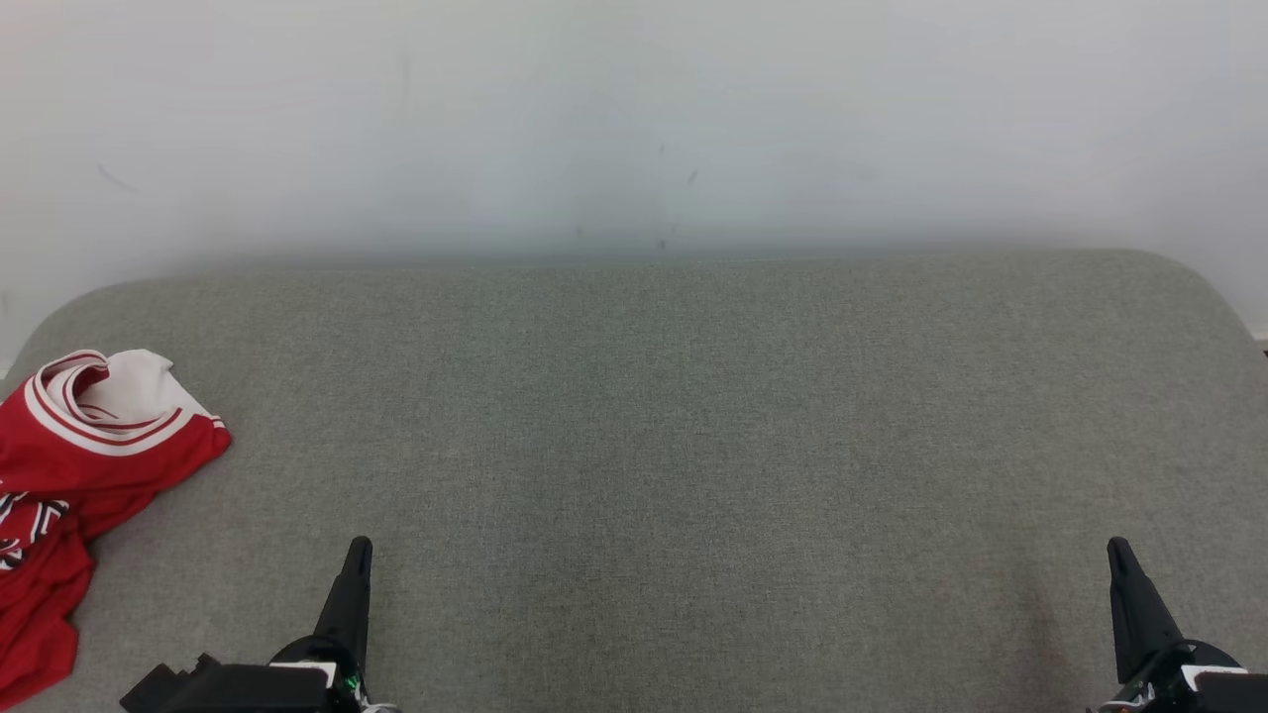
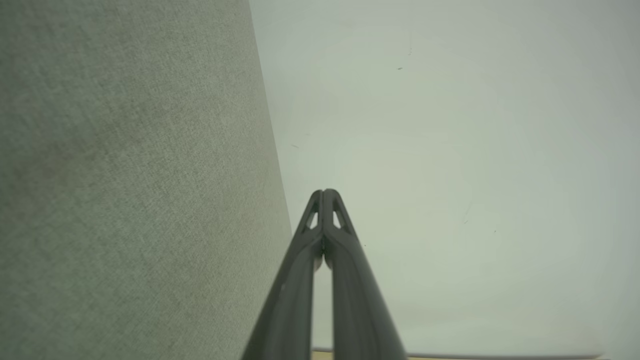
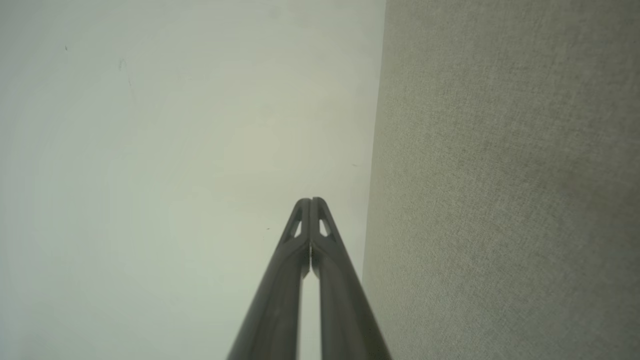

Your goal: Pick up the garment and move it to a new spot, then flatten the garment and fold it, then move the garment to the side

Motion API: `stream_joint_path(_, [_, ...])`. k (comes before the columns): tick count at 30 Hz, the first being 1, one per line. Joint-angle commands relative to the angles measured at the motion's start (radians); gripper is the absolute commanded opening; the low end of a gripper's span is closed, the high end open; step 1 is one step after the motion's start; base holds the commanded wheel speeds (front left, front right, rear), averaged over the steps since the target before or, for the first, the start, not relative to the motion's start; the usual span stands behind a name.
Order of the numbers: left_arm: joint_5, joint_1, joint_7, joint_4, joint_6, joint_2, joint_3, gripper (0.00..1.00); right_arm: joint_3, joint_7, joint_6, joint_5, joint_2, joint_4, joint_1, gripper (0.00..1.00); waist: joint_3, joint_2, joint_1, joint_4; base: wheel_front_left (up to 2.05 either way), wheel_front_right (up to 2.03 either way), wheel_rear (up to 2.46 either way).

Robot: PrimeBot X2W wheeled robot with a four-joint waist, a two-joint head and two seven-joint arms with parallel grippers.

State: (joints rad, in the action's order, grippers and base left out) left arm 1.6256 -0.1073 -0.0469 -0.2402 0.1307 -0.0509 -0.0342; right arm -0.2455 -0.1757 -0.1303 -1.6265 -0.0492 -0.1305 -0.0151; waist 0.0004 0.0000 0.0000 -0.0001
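While both pincers hang closed and empty above the near edge of the bench, the garment lies crumpled at 9 o'clock in the head view, well apart from either pincer. It is a red sports jersey with white-and-red striped trim around an opening that faces 12 o'clock and shows a white lining. Black-and-white lettering shows on a fold lower down, too creased to read. The frame's left edge cuts the jersey off, so its full extent cannot be told.

The left pincer stands at 7 o'clock in the head view and the right pincer at 5 o'clock, each pointing toward 12 o'clock. In the left wrist view the left pincer has its two dark fingers pressed together at the tips, with nothing between them. The right wrist view shows the right pincer closed in the same way.

The bench is covered in grey woven fabric, smooth and flat, with rounded far corners at 9 and 3 o'clock. Its far edge meets a pale wall at 12 o'clock, which carries a few small dark specks and one faint scratch at 10 o'clock. In the left wrist view the fabric occupies the 9 o'clock side and the wall the 3 o'clock side; in the right wrist view the arrangement is reversed. A thin tan strip runs along 6 o'clock in the left wrist view; what it is cannot be told.
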Motion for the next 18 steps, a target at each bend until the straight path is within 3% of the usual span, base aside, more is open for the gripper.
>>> stream_joint_path(1, [0.007,-0.007,-0.002,0.002,0.001,0.002,0.001,0.00,-0.001,-0.001,-0.001,0.000,-0.002,0.002,0.006,0.00,0.000,0.0000,0.0000,0.000,0.00,0.00,0.00])
stream_joint_path(18, [0.007,-0.007,-0.002,0.002,0.001,0.002,0.001,0.00,-0.001,-0.001,-0.001,0.000,-0.002,0.003,0.006,0.00,0.000,0.0000,0.0000,0.000,0.00,0.00,0.00])
